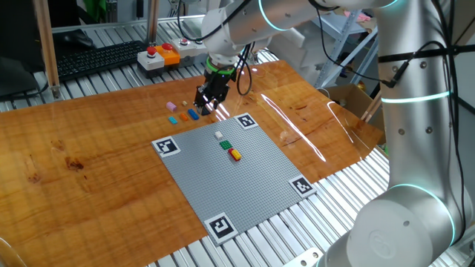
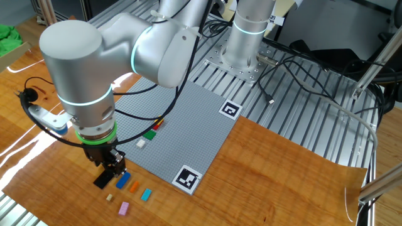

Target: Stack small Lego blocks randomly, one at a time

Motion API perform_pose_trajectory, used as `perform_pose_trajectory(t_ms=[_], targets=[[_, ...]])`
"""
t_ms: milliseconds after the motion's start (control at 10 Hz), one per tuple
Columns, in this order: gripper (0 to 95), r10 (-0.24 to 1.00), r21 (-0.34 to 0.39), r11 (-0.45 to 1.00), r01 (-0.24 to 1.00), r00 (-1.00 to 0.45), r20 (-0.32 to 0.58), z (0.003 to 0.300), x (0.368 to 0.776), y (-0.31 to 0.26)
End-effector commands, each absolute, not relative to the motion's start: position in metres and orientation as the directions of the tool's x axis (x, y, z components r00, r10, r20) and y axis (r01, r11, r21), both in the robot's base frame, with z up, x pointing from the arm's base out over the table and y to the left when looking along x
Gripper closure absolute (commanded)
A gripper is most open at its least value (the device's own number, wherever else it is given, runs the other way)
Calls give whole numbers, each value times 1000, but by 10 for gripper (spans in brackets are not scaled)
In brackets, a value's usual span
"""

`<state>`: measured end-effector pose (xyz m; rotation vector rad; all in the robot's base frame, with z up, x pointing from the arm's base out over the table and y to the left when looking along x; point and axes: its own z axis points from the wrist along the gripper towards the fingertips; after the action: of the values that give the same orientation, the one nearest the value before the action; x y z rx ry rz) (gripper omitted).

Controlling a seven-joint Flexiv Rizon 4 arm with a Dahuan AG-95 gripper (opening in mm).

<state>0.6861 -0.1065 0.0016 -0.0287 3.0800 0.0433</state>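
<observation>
The grey baseplate (image 1: 230, 174) lies mostly bare: only a white, green and orange-yellow cluster of blocks (image 1: 228, 145) sits near its far half, so its near half is open. Just beyond its far-left edge, a row of loose blocks (image 1: 183, 113) crowds the wood, and the gripper (image 1: 208, 100) hangs low over that row's end.

Nine small Lego blocks (image 2: 132, 186) — one baseplate (image 1: 245, 182)
</observation>
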Motion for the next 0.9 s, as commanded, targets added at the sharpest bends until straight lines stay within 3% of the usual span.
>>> perform_pose_trajectory(t_ms=[100,200,600,800,900], targets=[[380,-6,29,1000,-7,-998,-58,1,686,-107],[570,11,28,1000,9,-998,-58,-1,686,-107],[570,23,15,1000,22,-998,-57,0,686,-107],[950,8,18,1000,7,-998,-60,1,686,-107],[950,2,16,1000,1,-998,-62,3,686,-107]])
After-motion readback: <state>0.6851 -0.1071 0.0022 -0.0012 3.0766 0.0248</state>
